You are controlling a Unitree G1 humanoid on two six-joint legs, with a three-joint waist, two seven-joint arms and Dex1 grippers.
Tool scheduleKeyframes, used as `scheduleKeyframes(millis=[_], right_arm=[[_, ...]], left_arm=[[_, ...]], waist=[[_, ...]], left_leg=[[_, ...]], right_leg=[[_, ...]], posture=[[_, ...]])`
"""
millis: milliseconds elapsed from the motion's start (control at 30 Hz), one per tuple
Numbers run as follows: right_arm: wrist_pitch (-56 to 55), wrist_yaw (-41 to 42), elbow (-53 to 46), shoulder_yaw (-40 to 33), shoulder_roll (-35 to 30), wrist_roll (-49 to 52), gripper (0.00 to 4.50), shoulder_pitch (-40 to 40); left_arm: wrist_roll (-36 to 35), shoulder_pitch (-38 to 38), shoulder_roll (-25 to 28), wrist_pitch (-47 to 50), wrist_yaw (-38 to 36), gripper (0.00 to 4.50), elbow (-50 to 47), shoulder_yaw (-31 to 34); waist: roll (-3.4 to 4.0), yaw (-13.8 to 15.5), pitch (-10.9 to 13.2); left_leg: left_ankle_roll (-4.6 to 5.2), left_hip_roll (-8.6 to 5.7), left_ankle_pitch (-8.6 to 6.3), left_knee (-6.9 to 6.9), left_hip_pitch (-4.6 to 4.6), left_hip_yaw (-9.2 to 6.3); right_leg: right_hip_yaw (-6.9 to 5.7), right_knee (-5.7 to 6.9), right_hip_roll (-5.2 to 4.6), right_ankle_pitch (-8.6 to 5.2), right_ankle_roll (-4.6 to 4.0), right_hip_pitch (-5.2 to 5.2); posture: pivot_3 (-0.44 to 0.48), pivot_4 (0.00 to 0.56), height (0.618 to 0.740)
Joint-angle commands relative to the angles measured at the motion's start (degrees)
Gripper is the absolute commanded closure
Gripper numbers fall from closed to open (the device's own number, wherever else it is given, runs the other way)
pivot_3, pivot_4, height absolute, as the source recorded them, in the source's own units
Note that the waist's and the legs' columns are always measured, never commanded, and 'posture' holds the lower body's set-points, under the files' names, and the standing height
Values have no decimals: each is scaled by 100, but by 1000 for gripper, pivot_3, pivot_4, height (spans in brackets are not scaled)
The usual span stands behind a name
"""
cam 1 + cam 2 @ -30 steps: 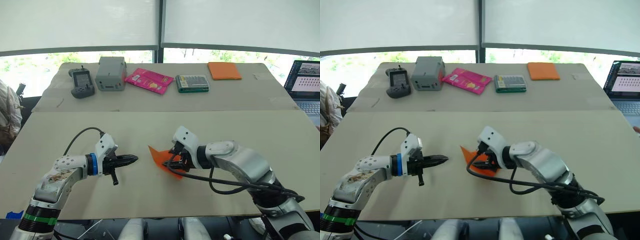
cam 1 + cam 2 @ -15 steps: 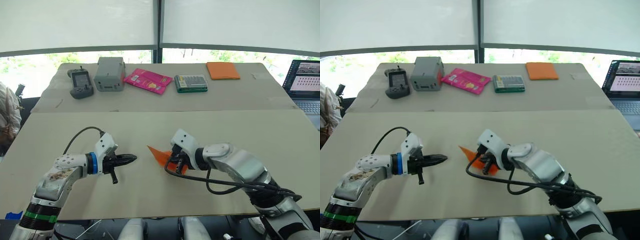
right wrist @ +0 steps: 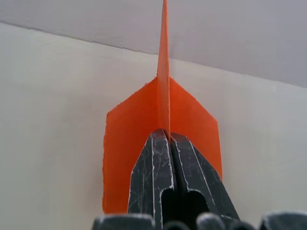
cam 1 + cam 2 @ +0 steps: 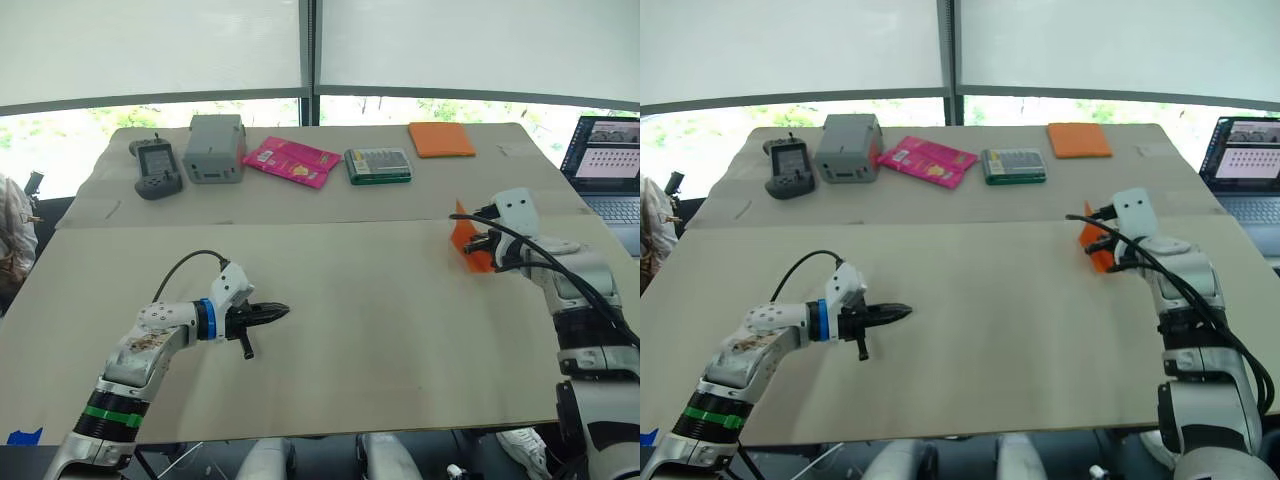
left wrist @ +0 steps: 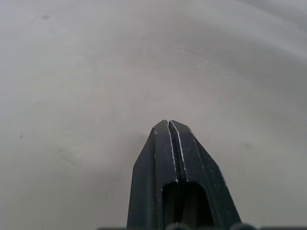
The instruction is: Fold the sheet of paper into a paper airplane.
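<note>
Arms sit wide apart over the pale worktop [image 4: 380,330]. The left arm bends in from about 7 o'clock, forearm low over the board, and its left hand [image 4: 278,311] points toward 3 o'clock with the two black fingers [image 5: 175,143] pressed together on nothing, hovering just over bare surface. The right arm rises along the edge at about 4 o'clock, elbow bent, wrist turned inward, carrying the right hand [image 4: 478,241] up at roughly 2 o'clock, near the seam where the near board meets the far one. That hand is clenched on the paper airplane [image 3: 163,110]: the wrist view shows the fingers closed on its central fold, orange flaps spreading to either side and a thin edge standing up past the tips. From the head, the orange wedge [image 4: 464,240] stands upright against the fingertips.

Across the far board, from 11 to 1 o'clock, lie a dark handheld controller [image 4: 157,168], a grey box [image 4: 216,148], a pink packet [image 4: 293,161], a green-edged case [image 4: 378,165] and an orange pad [image 4: 441,139]. A laptop [image 4: 605,160] stands open at 2 o'clock beyond the worktop edge. Behind, white roller blinds [image 4: 150,45] hang over windows showing greenery.
</note>
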Motion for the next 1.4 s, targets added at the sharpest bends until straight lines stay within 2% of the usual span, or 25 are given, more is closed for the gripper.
scheduleKeyframes(millis=[33,267,367,500,600,700,800,900,1000,1067,1200,1300,1400], right_arm=[[-727,-50,994,-194,12,-169,4474,-479],[-1387,38,2326,-282,-13,-305,4474,-974],[-1386,125,2331,-384,-18,-240,3555,-1010],[-1315,280,1836,-442,-149,-214,2165,-955],[-961,571,814,-380,-324,-209,1134,-732],[-406,1068,-687,-477,-462,165,44,-309],[-188,1605,-1902,-583,-516,621,44,205],[-355,2605,-3835,-709,-609,1491,44,1576],[-555,2622,-5006,-814,-514,1671,44,2727],[-658,2533,-5349,-774,-468,1617,44,3206],[-1614,2492,-5484,-483,-140,1229,44,4258],[-2150,2303,-5373,-350,72,905,44,4535],[-2793,2123,-4885,-182,288,501,44,4719]], left_arm=[[22,8,-33,-112,9,4500,-78,17],[70,72,-38,-170,-10,4500,-32,22],[126,40,25,-240,-2,4500,88,82],[-11,-66,14,-222,-14,4500,164,263],[-220,-131,-3,-54,-79,4500,122,397],[-471,-307,-126,92,79,4500,110,679],[-508,-384,-121,248,209,4500,100,774],[-349,-183,-102,190,498,4500,-215,822],[-270,209,-26,223,745,4500,-607,896],[-310,437,52,323,775,4500,-789,930],[-211,985,76,113,889,4500,-904,986],[-186,1263,2,34,1014,4500,-964,1040],[256,1604,-11,-386,1206,4500,-1080,824]], waist=[[0,-13,0],[1,-18,0],[1,-18,0],[2,-18,1],[5,-12,2],[6,19,2],[6,49,2],[6,96,2],[5,123,2],[5,132,2],[3,141,0],[3,131,1],[1,111,-1]], left_leg=[[0,0,0,0,0,0],[3,1,-1,-1,-3,1],[3,1,-1,-1,-3,2],[3,3,-1,0,-2,1],[3,2,-1,0,-3,0],[3,6,-1,-1,-8,-6],[3,7,-1,0,-8,-9],[4,7,-2,-1,-5,-16],[8,6,-5,-1,-15,-26],[10,0,-6,2,-21,-24],[9,1,-7,12,5,-16],[5,7,0,12,15,-10],[3,9,4,12,27,-4]], right_leg=[[0,0,0,0,0,1],[1,-4,-3,1,1,1],[2,-5,-3,1,2,1],[2,-2,-2,1,2,1],[2,1,-3,1,2,-2],[-1,4,-2,1,3,-6],[-4,5,1,1,3,-7],[-8,4,4,1,3,0],[-15,7,-1,0,5,2],[-12,15,-10,3,10,0],[-5,-21,-11,8,16,24],[-4,-14,-2,7,13,22],[-1,-9,2,8,11,26]], posture=[[0,150,740],[0,150,740],[0,150,740],[0,150,740],[0,150,740],[0,150,740],[0,150,740],[0,150,740],[0,150,740],[0,150,740],[0,150,740],[0,150,740],[0,150,740]])
